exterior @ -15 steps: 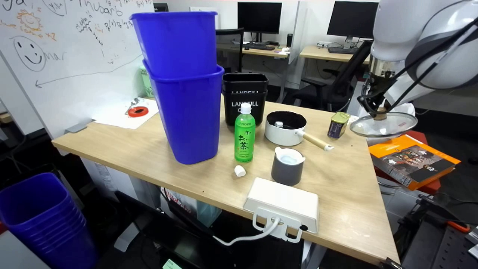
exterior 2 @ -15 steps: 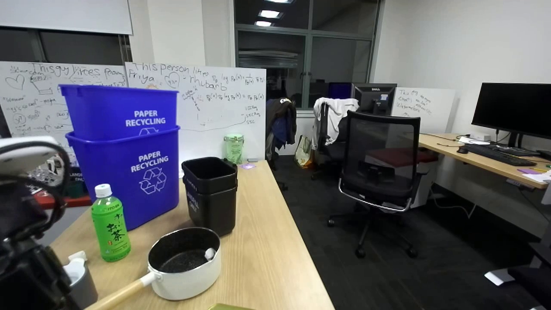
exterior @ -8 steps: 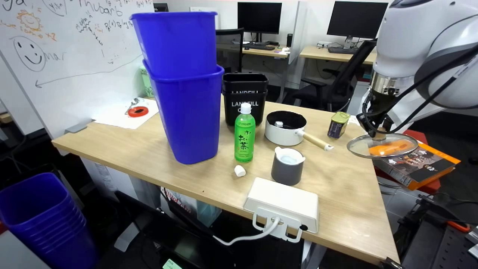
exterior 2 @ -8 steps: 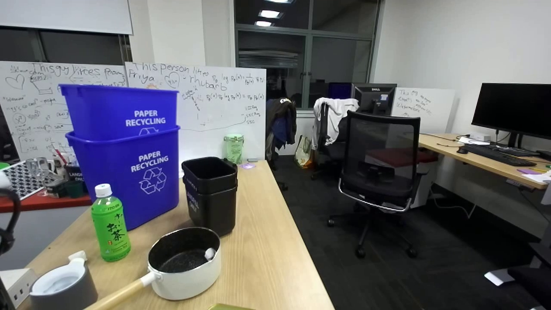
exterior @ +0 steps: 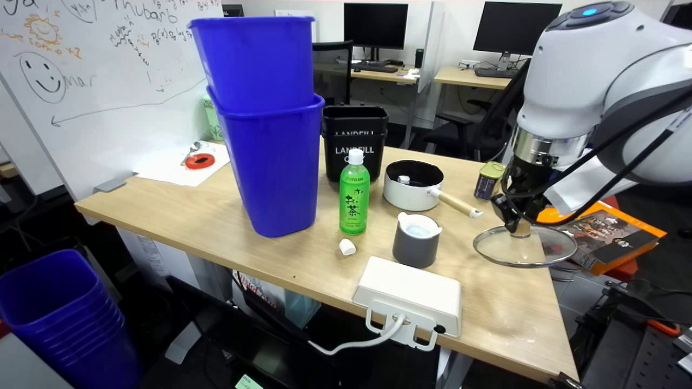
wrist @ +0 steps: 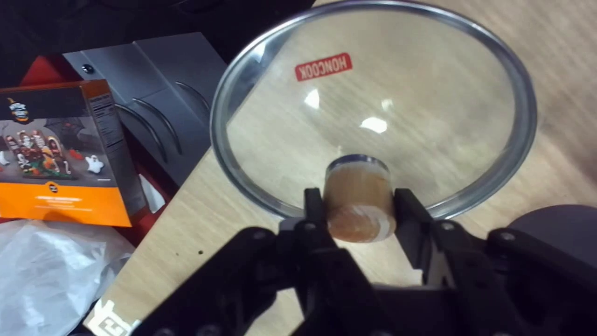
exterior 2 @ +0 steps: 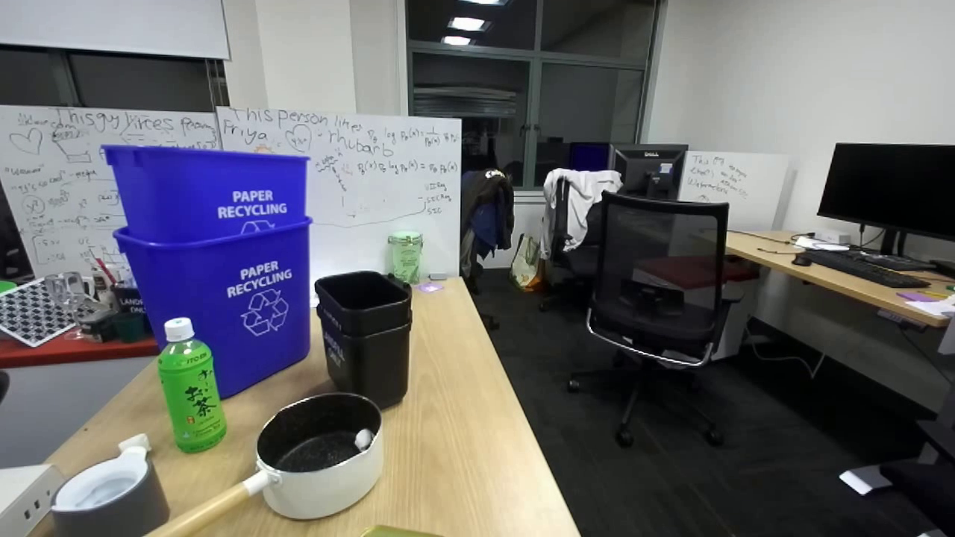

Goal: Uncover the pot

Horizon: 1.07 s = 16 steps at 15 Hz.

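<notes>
The pot is a low pale-silver pan, dark inside, with a pale wooden stick handle. It stands open on the table in both exterior views, with a small white piece inside. A clear glass lid with a steel rim and wooden knob hangs level over the table's right part. My gripper is shut on the lid's knob. In the wrist view my gripper has a finger on each side of the wooden knob, with the lid beyond. I cannot tell whether the lid touches the table.
A grey cup and a white outlet box are left of the lid. A can stands behind it. A green bottle, black bins and tall blue bins stand farther left. An orange box lies beyond the table edge.
The gripper has carried the lid down and to the left, from beyond the table's right edge to over the table. In an exterior view the arm has moved out at the left edge.
</notes>
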### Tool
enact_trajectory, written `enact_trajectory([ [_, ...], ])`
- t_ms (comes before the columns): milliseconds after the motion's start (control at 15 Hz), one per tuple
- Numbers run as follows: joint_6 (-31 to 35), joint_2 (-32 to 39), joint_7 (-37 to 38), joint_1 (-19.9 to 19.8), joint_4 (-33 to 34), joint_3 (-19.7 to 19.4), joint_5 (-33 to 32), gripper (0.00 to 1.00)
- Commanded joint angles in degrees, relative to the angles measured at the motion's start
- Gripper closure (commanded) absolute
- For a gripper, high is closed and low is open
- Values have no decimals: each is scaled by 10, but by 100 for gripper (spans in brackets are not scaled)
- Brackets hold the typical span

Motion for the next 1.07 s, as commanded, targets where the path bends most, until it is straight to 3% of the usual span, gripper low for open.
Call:
enact_trajectory([
  [0, 40, -5, -65, -68, 0, 103, 101, 84],
  [67, 51, -13, -73, -78, 1, 125, 126, 84],
  [133, 55, -37, -43, -14, 0, 60, 89, 84],
  [267, 67, -37, -44, -25, 1, 84, 91, 84],
  [333, 75, -16, -95, -111, 2, 186, 155, 84],
  [400, 79, -42, -57, -45, 1, 108, 95, 84],
  [467, 84, -40, -65, -62, 1, 128, 98, 84],
  [667, 91, -43, -59, -65, 1, 134, 85, 84],
  [733, 93, -19, -110, -146, 3, 230, 149, 84],
  [800, 90, -41, -69, -90, 1, 159, 84, 84],
  [933, 88, -41, -75, -122, 1, 184, 61, 84],
  [1000, 89, -15, -124, -201, 2, 278, 122, 84],
])
